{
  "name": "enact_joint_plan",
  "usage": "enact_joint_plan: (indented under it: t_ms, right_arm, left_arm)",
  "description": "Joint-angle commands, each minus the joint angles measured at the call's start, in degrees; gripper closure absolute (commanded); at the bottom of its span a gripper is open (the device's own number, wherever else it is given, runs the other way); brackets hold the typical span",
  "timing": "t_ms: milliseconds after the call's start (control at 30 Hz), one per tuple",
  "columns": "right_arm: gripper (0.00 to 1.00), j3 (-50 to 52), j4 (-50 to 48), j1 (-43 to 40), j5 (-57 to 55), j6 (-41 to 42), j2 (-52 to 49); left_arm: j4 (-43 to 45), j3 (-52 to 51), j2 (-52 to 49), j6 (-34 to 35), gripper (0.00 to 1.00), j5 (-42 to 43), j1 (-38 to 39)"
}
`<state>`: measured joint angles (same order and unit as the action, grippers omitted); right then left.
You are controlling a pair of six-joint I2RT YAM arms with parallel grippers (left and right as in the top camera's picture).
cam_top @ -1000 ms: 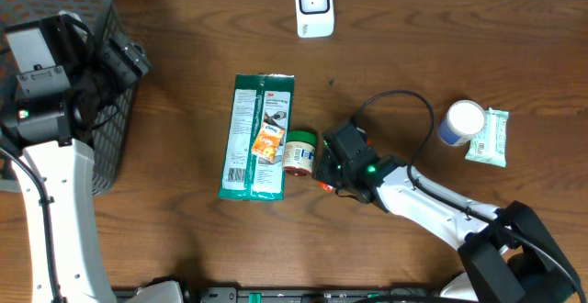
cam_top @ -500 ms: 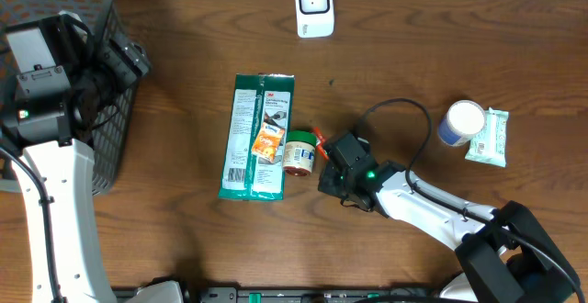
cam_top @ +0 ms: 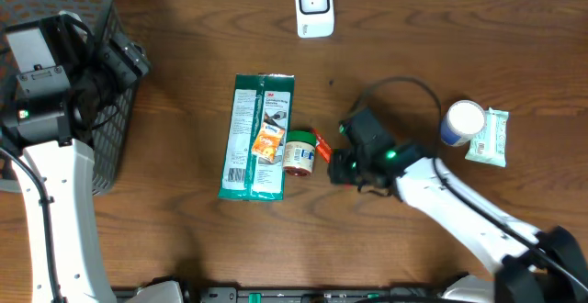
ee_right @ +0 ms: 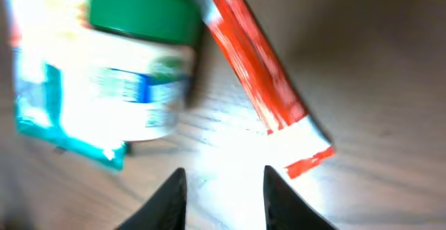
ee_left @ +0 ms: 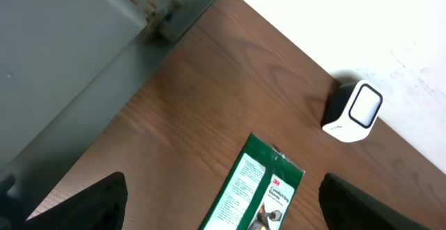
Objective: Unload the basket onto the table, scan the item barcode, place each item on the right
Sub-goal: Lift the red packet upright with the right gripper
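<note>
I read the right gripper [ee_right: 223, 192] parted and empty, right of the sachet [ee_right: 254, 83] beside the jar [ee_right: 139, 70]; left gripper [ee_left: 223, 205] wide open.

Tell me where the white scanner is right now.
In the overhead view the white scanner sits at top centre, just beyond the far end of the green packet; the left wrist view shows it at upper right.

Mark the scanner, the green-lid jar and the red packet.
scanner [cam_top: 314, 0]: overhead view, on its white front face.
green-lid jar [ee_right: 143, 17]: right wrist view, on the green lid.
red packet [ee_right: 251, 77]: right wrist view, mid-length of the red body.
</note>
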<state>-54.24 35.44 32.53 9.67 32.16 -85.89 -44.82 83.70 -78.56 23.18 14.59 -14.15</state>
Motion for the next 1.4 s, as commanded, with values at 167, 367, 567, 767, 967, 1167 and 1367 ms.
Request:
enact_joint_plan:
  t_ms: [167, 367, 567, 767, 967, 1167, 1367]
  right_arm:
    - [0.65, -4.31, 1.84, -0.85, -2.38, -18.08, 0.94]
    - [0.62, -2.78, 1.44, 2.14, -6.82, -21.99, -3.82]
    - [0.6, -2.62, 0.52, 4.2, -8.83, -21.97, -12.11]
    - [0.68, -2.64, 1.05, 4.26, -10.91, -21.94, -16.5]
    - [0.69, -2.78, 0.52, 4.26, -10.93, -21.97, -15.93]
    - [0.65, -3.1, -1.31, 4.26, -12.66, -21.97, -15.91]
    - [0.62, -3.1, -2.84, 4.26, -14.84, -21.97, -15.91]
  left_arm:
    - [0.0, 0.92, 0.33, 0.02, 0.14, -0.74, -0.2]
    - [0.0, 0.92, 0.33, 0.02, 0.14, -0.74, -0.2]
    - [0.0, 0.92, 0.33, 0.02, 0.14, -0.74, -0.2]
    - [0.02, 0.92, 0.33, 0.02, 0.14, -0.74, -0.2]
    - [0.02, 0.92, 0.33, 0.02, 0.14, -0.74, -0.2]
    - [0.0, 0.92, 0.33, 0.02, 0.14, -0.74, -0.2]
    - [0.02, 0.92, 0.33, 0.02, 0.14, -0.74, -0.2]
